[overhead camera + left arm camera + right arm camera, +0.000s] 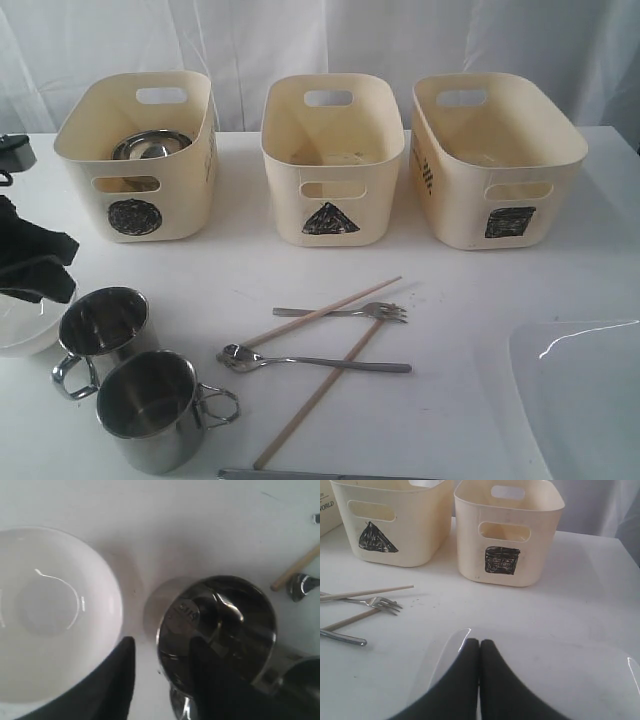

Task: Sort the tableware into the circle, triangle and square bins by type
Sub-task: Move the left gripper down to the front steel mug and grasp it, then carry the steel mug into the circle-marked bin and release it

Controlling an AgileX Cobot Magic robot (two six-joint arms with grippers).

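Two steel mugs (103, 325) (150, 405) stand at the front left, next to a small white bowl (22, 338). My left gripper (38, 262) (165, 677) hangs open above them. One finger (117, 680) is over the gap between the bowl (50, 615) and the mug (217, 625), the other finger (220, 685) over the mug's mouth. Fork (345, 313), spoon (310, 362) and two chopsticks (320, 312) (318, 392) lie crossed in the middle. My right gripper (479, 647) is shut and empty over the white plate (555, 680) (580, 390).
The circle bin (135, 215), triangle bin (330, 220) and square bin (505, 222) stand in a row at the back. A round steel dish (150, 145) lies in the circle bin. A thin metal utensil (320, 474) lies at the front edge.
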